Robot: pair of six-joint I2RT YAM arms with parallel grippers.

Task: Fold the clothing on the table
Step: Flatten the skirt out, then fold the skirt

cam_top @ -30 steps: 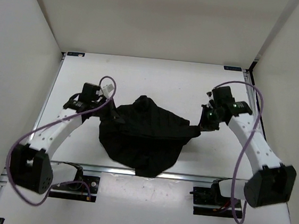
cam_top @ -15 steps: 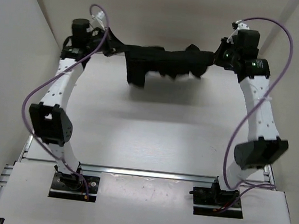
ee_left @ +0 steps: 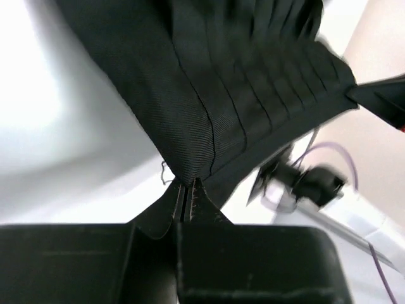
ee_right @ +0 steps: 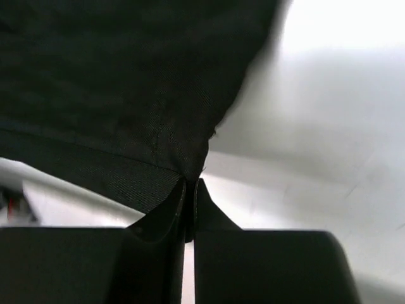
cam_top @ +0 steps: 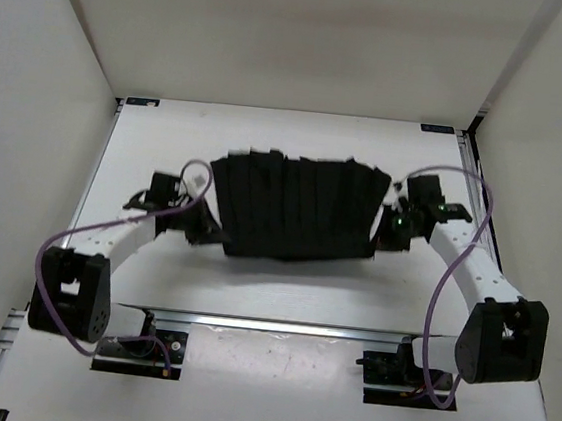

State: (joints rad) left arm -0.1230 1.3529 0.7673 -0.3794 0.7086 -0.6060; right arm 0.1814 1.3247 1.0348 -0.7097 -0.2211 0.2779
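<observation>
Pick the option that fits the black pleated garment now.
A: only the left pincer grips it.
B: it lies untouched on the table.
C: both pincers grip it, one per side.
C: the left pincer and right pincer are each shut on a corner of the black pleated fabric garment.

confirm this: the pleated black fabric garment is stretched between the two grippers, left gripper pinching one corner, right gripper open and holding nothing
Wrong on the right gripper: the right wrist view shows it shut on a corner of the pleated black fabric garment. The rest stands: the left gripper pinches the other corner, with the garment stretched between them.
</observation>
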